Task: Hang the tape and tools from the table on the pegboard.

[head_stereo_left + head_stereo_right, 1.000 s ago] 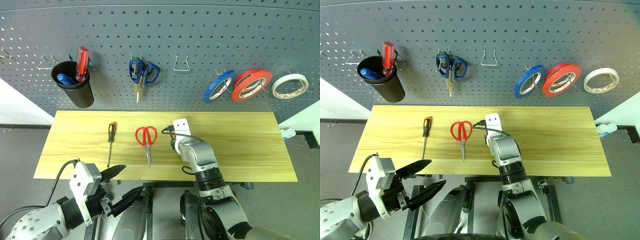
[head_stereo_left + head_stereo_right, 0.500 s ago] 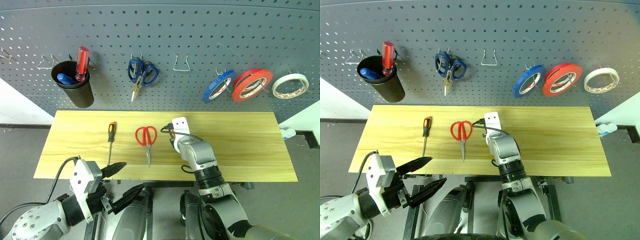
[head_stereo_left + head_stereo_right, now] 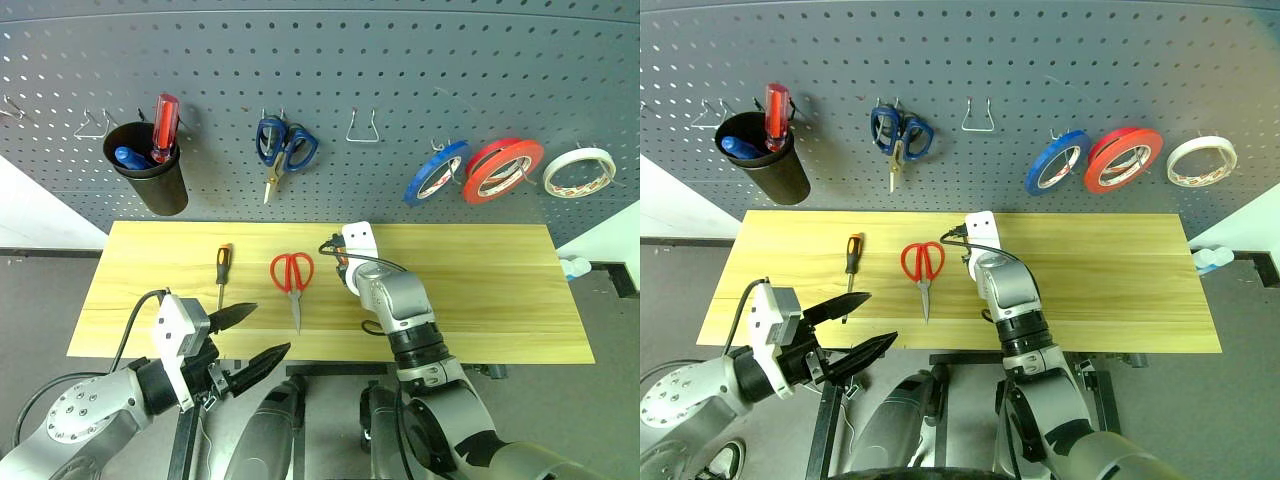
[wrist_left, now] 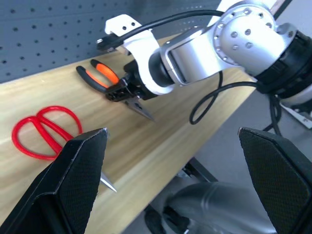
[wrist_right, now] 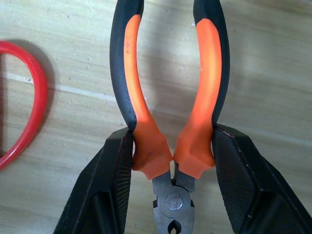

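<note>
My right gripper (image 5: 172, 146) is shut on the orange-and-black pliers (image 5: 168, 92), its fingers (image 5: 117, 180) clamping the base of both handles. The pliers (image 4: 105, 78) are held low over the table (image 3: 480, 290), near its middle, handles toward the pegboard (image 3: 400, 70). Left of them on the wood lie the red-handled scissors (image 3: 292, 275) and the slim screwdriver (image 3: 222, 270). The red tape (image 3: 503, 168) hangs on a pegboard hook at the right. My left gripper (image 3: 270, 328) is open and empty at the table's front edge, below the screwdriver and scissors.
On the pegboard hang a black cup (image 3: 150, 170) with a red-handled screwdriver, blue-handled scissors (image 3: 283, 148), an empty wire hook (image 3: 362, 128), a blue tape roll (image 3: 437, 172) and a whitish roll (image 3: 578, 170). More empty hooks (image 3: 90, 125) are at the far left.
My left gripper has come forward to the table's front edge, still open. The right hand has edged toward the pegboard with the pliers. The blue scissors have swung slightly on their hook.
</note>
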You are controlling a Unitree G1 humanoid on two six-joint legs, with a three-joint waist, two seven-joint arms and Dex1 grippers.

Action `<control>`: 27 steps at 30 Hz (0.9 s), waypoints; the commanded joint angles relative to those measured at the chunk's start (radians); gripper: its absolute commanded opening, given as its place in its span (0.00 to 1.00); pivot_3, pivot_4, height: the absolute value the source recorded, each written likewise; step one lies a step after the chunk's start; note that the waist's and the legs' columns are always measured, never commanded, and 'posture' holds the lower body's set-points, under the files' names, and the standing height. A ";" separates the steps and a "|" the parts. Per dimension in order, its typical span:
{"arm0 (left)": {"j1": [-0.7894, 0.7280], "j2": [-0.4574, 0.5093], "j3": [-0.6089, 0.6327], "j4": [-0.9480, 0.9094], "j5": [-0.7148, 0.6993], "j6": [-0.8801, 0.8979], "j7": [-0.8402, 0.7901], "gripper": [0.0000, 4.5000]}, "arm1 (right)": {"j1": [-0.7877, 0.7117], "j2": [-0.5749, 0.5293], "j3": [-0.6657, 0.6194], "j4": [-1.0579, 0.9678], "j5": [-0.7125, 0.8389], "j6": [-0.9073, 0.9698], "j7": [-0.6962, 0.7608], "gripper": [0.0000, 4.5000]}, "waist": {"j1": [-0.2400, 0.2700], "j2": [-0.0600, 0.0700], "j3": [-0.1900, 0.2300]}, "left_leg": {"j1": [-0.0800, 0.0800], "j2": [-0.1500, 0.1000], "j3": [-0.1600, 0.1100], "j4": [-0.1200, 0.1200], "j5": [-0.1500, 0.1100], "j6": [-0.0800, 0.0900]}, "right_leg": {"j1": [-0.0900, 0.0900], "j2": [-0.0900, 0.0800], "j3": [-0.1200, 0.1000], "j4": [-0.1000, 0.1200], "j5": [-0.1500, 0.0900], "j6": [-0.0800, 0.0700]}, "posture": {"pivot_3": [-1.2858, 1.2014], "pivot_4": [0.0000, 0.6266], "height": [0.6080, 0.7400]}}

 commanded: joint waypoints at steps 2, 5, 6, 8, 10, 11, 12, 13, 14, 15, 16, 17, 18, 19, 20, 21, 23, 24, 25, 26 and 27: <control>-0.035 0.002 -0.017 0.021 0.019 -0.027 -0.028 1.00 | 0.023 -0.039 0.030 -0.106 -0.007 0.009 0.046 0.46 | 0.000 0.000 -0.001 | 0.000 0.000 0.000 0.000 0.000 -0.001 | 0.000 0.000 -0.001 0.001 0.000 0.000 | 0.51 0.34 0.55; -0.059 0.000 -0.026 0.046 0.032 -0.033 -0.043 1.00 | 0.050 -0.064 0.045 -0.153 -0.009 0.024 0.072 0.46 | -0.001 -0.001 -0.005 | 0.000 0.000 0.000 0.000 0.001 -0.001 | 0.001 0.000 -0.001 0.002 0.000 0.000 | 0.51 0.32 0.55; -0.068 -0.001 -0.029 0.053 0.036 -0.033 -0.046 1.00 | 0.061 -0.076 0.051 -0.171 -0.009 0.029 0.083 0.46 | -0.001 -0.002 -0.007 | 0.000 0.000 0.000 0.000 0.001 -0.001 | 0.001 0.000 -0.001 0.003 0.000 0.000 | 0.51 0.32 0.55; -0.082 -0.003 -0.034 0.063 0.042 -0.035 -0.053 1.00 | 0.081 -0.095 0.061 -0.203 -0.006 0.034 0.106 0.46 | -0.001 -0.002 -0.012 | 0.000 0.000 0.000 0.000 0.001 -0.002 | 0.001 0.000 -0.001 0.004 0.000 0.000 | 0.51 0.31 0.55; -0.097 -0.002 -0.038 0.077 0.049 -0.040 -0.060 1.00 | 0.110 -0.124 0.076 -0.249 -0.004 0.046 0.134 0.46 | 0.000 -0.004 -0.017 | 0.000 0.000 0.000 0.001 0.002 -0.003 | 0.000 0.000 -0.001 0.007 0.000 0.000 | 0.51 0.29 0.55; -0.103 -0.001 -0.040 0.082 0.051 -0.042 -0.064 1.00 | 0.127 -0.141 0.084 -0.278 -0.001 0.049 0.151 0.46 | 0.001 -0.004 -0.019 | 0.000 0.000 0.000 0.001 0.002 -0.003 | 0.000 0.000 -0.001 0.008 0.000 0.000 | 0.51 0.28 0.55; -0.109 -0.001 -0.041 0.091 0.055 -0.045 -0.069 1.00 | 0.137 -0.151 0.090 -0.293 -0.001 0.048 0.163 0.46 | 0.002 -0.004 -0.024 | 0.000 0.000 0.000 0.002 0.002 -0.003 | -0.001 0.000 -0.001 0.010 0.000 0.000 | 0.51 0.28 0.55; -0.116 -0.001 -0.043 0.097 0.059 -0.048 -0.072 1.00 | 0.152 -0.168 0.098 -0.321 0.001 0.052 0.178 0.46 | 0.001 -0.004 -0.029 | 0.000 0.000 0.000 0.002 0.002 -0.004 | -0.001 0.000 -0.001 0.010 0.000 0.000 | 0.51 0.27 0.55; -0.122 -0.001 -0.045 0.106 0.063 -0.052 -0.078 1.00 | 0.159 -0.175 0.103 -0.331 0.000 0.051 0.187 0.46 | 0.001 -0.004 -0.032 | 0.001 0.000 0.000 0.002 0.003 -0.004 | -0.001 0.000 -0.001 0.011 0.000 0.000 | 0.51 0.26 0.55; -0.128 -0.001 -0.046 0.110 0.066 -0.053 -0.080 1.00 | 0.173 -0.188 0.109 -0.356 0.001 0.046 0.199 0.46 | 0.001 -0.005 -0.034 | 0.001 0.000 0.000 0.002 0.003 -0.004 | -0.001 0.000 -0.001 0.012 0.000 0.000 | 0.51 0.26 0.55; -0.133 -0.002 -0.047 0.113 0.068 -0.053 -0.082 1.00 | 0.186 -0.200 0.112 -0.380 0.002 0.037 0.211 0.46 | 0.002 -0.005 -0.037 | 0.001 0.000 0.000 0.003 0.004 -0.005 | -0.001 0.000 -0.001 0.012 0.001 -0.001 | 0.51 0.26 0.55; -0.140 -0.002 -0.049 0.120 0.071 -0.054 -0.085 1.00 | 0.202 -0.213 0.113 -0.409 0.007 0.037 0.226 0.46 | 0.002 -0.005 -0.042 | 0.001 0.000 0.000 0.003 0.004 -0.005 | -0.001 0.000 -0.001 0.013 0.001 -0.002 | 0.51 0.24 0.55; -0.147 -0.003 -0.051 0.126 0.076 -0.057 -0.090 1.00 | 0.220 -0.225 0.111 -0.440 0.014 0.034 0.241 0.46 | 0.002 -0.005 -0.049 | 0.001 0.000 0.000 0.003 0.004 -0.006 | -0.001 0.000 -0.001 0.013 0.002 -0.002 | 0.51 0.24 0.55; -0.154 -0.004 -0.053 0.135 0.080 -0.059 -0.094 1.00 | 0.234 -0.235 0.109 -0.468 0.018 0.038 0.252 0.46 | 0.002 -0.005 -0.055 | 0.001 0.000 0.000 0.003 0.004 -0.006 | -0.001 0.000 -0.001 0.013 0.002 -0.002 | 0.51 0.23 0.55; -0.162 -0.004 -0.055 0.143 0.084 -0.062 -0.098 1.00 | 0.248 -0.242 0.105 -0.496 0.022 0.039 0.260 0.46 | 0.002 -0.004 -0.059 | 0.002 0.000 0.000 0.003 0.004 -0.006 | -0.001 0.000 -0.001 0.013 0.002 -0.002 | 0.51 0.23 0.55; -0.170 -0.004 -0.058 0.150 0.088 -0.064 -0.102 1.00 | 0.260 -0.247 0.100 -0.523 0.025 0.040 0.267 0.46 | 0.003 -0.004 -0.063 | 0.002 0.000 0.000 0.003 0.004 -0.006 | 0.000 0.000 0.000 0.014 0.002 -0.002 | 0.51 0.22 0.55; -0.188 -0.005 -0.063 0.167 0.095 -0.069 -0.112 1.00 | 0.275 -0.252 0.095 -0.555 0.028 0.036 0.275 0.46 | 0.001 -0.005 -0.072 | 0.002 0.000 0.000 0.003 0.005 -0.006 | 0.000 0.000 0.000 0.014 0.002 -0.002 | 0.51 0.20 0.55; -0.198 -0.005 -0.065 0.177 0.100 -0.071 -0.118 1.00 | 0.285 -0.256 0.093 -0.574 0.028 0.027 0.279 0.46 | 0.001 -0.004 -0.078 | 0.002 0.000 0.000 0.003 0.005 -0.006 | 0.000 0.000 0.000 0.014 0.002 -0.003 | 0.51 0.19 0.55; -0.207 -0.006 -0.067 0.186 0.105 -0.073 -0.123 1.00 | 0.290 -0.258 0.091 -0.583 0.028 0.019 0.280 0.46 | 0.001 -0.004 -0.083 | 0.002 0.000 0.000 0.003 0.005 -0.006 | 0.000 0.000 0.000 0.014 0.002 -0.003 | 0.51 0.19 0.55; -0.216 -0.006 -0.069 0.196 0.109 -0.077 -0.129 1.00 | 0.300 -0.256 0.081 -0.602 0.030 0.018 0.278 0.46 | 0.001 -0.005 -0.088 | 0.002 0.000 0.000 0.003 0.005 -0.006 | 0.000 0.000 0.000 0.014 0.002 -0.003 | 0.51 0.18 0.55; -0.224 -0.006 -0.072 0.205 0.113 -0.080 -0.134 1.00 | 0.310 -0.257 0.073 -0.622 0.032 0.017 0.278 0.46 | 0.001 -0.005 -0.092 | 0.003 0.000 0.000 0.003 0.005 -0.006 | 0.000 0.000 0.000 0.014 0.002 -0.003 | 0.51 0.18 0.55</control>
